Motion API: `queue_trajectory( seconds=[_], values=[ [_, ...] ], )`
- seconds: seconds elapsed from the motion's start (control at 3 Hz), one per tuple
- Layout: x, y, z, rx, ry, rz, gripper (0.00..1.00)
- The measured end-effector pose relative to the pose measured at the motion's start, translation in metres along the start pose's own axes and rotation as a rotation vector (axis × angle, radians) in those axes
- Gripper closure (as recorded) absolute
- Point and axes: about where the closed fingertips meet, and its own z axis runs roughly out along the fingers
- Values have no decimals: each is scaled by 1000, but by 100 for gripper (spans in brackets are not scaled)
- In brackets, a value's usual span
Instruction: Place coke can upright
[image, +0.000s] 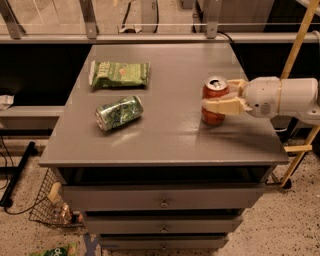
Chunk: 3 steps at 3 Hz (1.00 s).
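The red coke can (214, 116) stands upright on the right side of the grey table top (165, 135), its silver top facing up. My gripper (217, 96) reaches in from the right on a white arm (285, 97) and is opening around the can. One tan finger (225, 106) crosses the can's front and the other finger (236, 83) sits behind it. The can's base looks to be resting on the table surface.
A green patterned can (119, 112) lies on its side at the left middle. A green snack bag (120, 74) lies flat behind it. Drawers are below the top. A yellow pole (300, 45) stands at the right, and a wire basket (50, 205) sits on the floor at the left.
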Motion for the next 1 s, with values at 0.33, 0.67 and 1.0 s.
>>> queue_trajectory(
  seconds=[0.33,0.67,1.0],
  values=[
    [-1,1,2,-5,0,-1,53],
    [-1,2,5,-9,-1,-2,29],
    [-2,3,7,-14,-2,-3,7]
  ],
)
